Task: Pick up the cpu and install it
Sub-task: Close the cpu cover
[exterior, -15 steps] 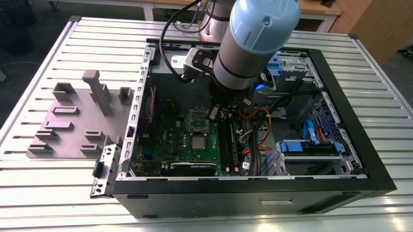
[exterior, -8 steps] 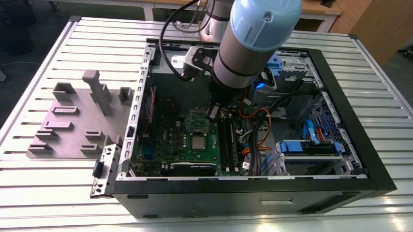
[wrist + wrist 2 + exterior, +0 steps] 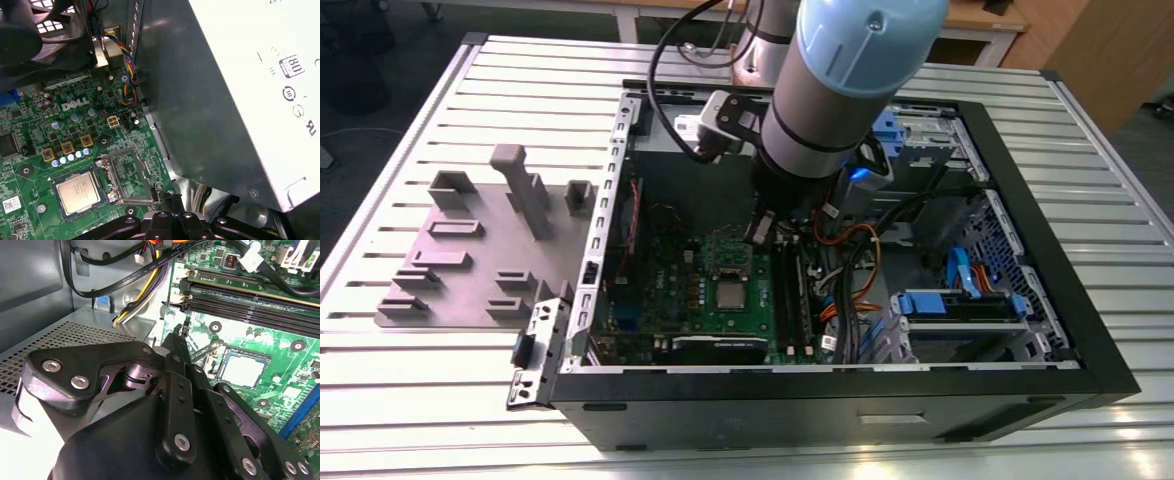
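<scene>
Now my gripper (image 3: 184,332) closed, empty, over socket edge | cpu (image 3: 78,192) flat in socket, square | hinged frame (image 3: 127,175) open beside it, grey box (image 3: 225,95) near

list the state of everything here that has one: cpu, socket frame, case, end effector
cpu: seated flat in its socket on the motherboard, top bare, nothing holding it
socket frame: hinged open, lying beside the cpu
computer case: on its side, side panel off, interior exposed
end effector: fingertips together, holding nothing, hovering near the socket frame
</scene>
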`<state>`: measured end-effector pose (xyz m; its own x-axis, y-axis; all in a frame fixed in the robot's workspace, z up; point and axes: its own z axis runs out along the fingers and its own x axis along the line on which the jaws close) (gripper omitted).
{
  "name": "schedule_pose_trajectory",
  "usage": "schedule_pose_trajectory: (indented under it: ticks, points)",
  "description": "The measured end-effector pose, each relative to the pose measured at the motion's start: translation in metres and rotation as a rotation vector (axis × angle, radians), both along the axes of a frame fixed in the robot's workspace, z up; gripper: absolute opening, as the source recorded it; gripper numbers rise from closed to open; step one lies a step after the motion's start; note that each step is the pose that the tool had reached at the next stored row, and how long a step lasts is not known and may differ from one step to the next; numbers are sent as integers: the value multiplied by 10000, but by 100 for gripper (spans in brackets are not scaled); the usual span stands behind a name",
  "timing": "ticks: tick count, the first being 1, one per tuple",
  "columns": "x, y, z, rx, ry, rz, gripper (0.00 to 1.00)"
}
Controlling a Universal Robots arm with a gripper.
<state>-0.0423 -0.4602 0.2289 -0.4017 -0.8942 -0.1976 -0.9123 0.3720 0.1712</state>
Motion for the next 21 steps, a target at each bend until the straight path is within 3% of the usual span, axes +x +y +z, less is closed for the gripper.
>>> schedule_pose_trajectory:
  ticks: [12, 21]
  points:
    - [-17, -8, 89, -121, 0, 0, 11]
    - [-20, -13, 118, -134, 0, 0, 11]
